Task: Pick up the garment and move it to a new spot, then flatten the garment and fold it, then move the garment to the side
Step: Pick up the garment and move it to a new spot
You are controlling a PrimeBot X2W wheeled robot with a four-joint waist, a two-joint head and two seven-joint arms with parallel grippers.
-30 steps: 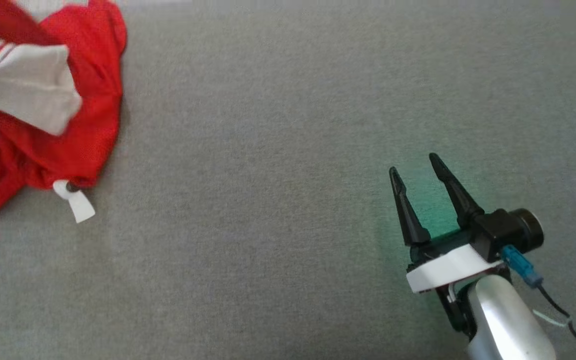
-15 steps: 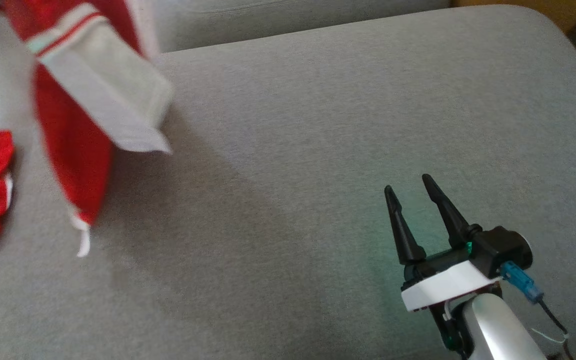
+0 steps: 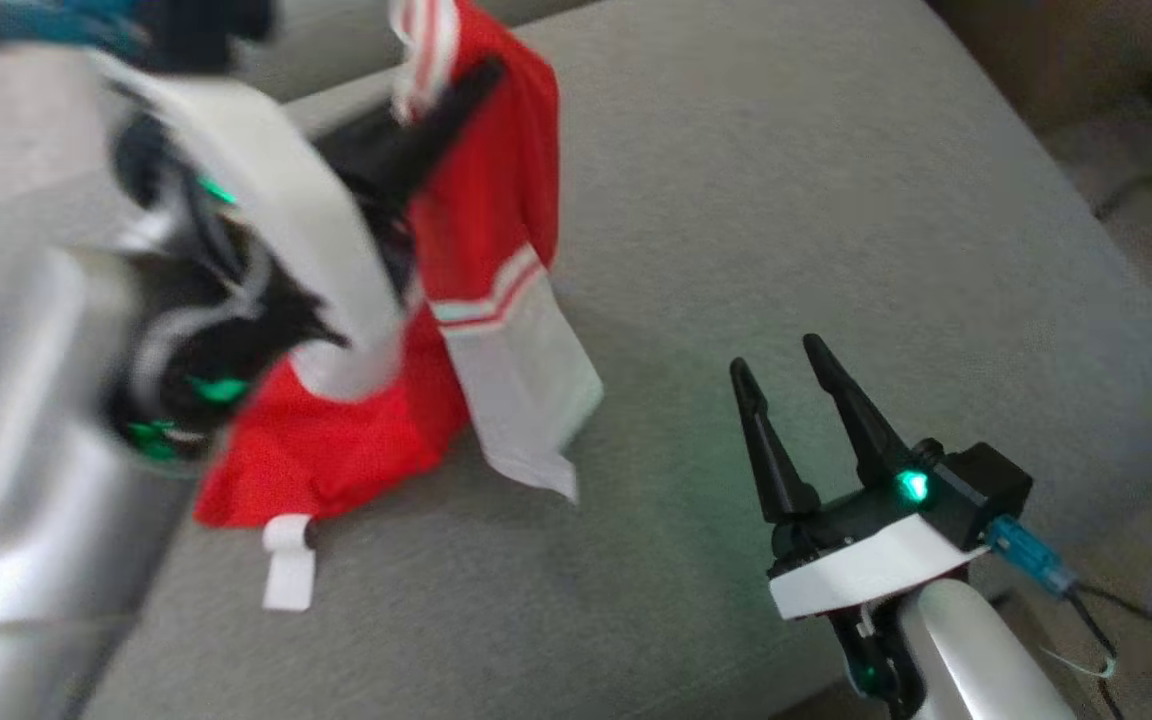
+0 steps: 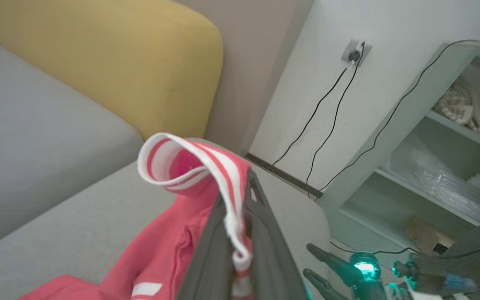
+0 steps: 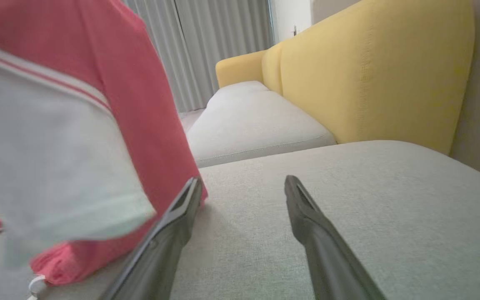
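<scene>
Just changed: the garment (image 3: 496,200) was already partly lifted off the sofa seat (image 3: 816,180) a second ago. It now hangs from my left jaws, with only its lower folds bunched on the cushion. My head has swung as well, so part of the shift is the camera's.
Left jaws: together, clamped on the striped trim (image 4: 227,187) at the garment's top.
Right jaws: apart and empty, poised over the near right part of the seat, as they were a second ago.
Garment's place: toward the middle of the seat, its white panel (image 3: 516,390) dangling near my right jaws and a white strip (image 3: 288,565) trailing toward the near edge.
Meaning for the task: I judge the pick-up done and the carry to a new spot under way. Flattening, folding and moving aside all remain.
Watch for: a single pinch at the trim lets the cloth hang twisted, so my right jaws will probably need a second hold to spread it.
</scene>
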